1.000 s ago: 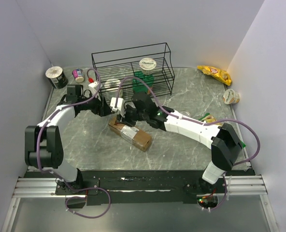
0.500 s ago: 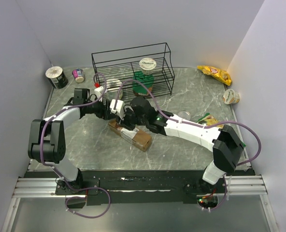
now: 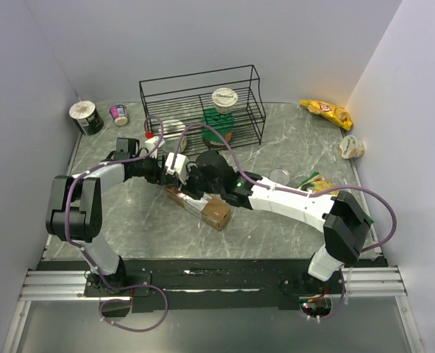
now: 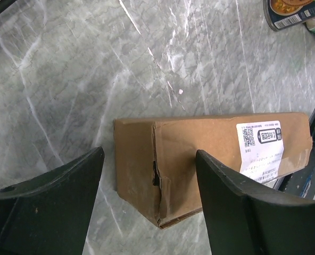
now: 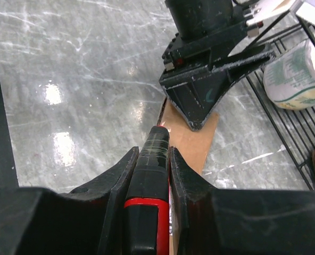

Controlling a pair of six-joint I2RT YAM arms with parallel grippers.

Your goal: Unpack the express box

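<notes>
Express box [image 3: 200,207] flat on table [image 3: 129,220], long axis slanting away from left gripper [image 4: 147,159], spread wide over its closed end; right gripper [image 5: 152,153] clamped on red-and-black tool [image 5: 147,218], tip near same end.

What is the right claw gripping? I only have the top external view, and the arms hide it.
Observer: In the right wrist view, the right claw is shut on a red-and-black tool, with its tip over the express box.
Operator: Is the left claw clamping the box?
Observer: No. The left wrist view shows the left claw open over the end away from the shipping label. I cannot tell if it touches.
Operator: Is that end open?
Observer: Not yet. The flap is closed, with a small tear along its seam.
</notes>
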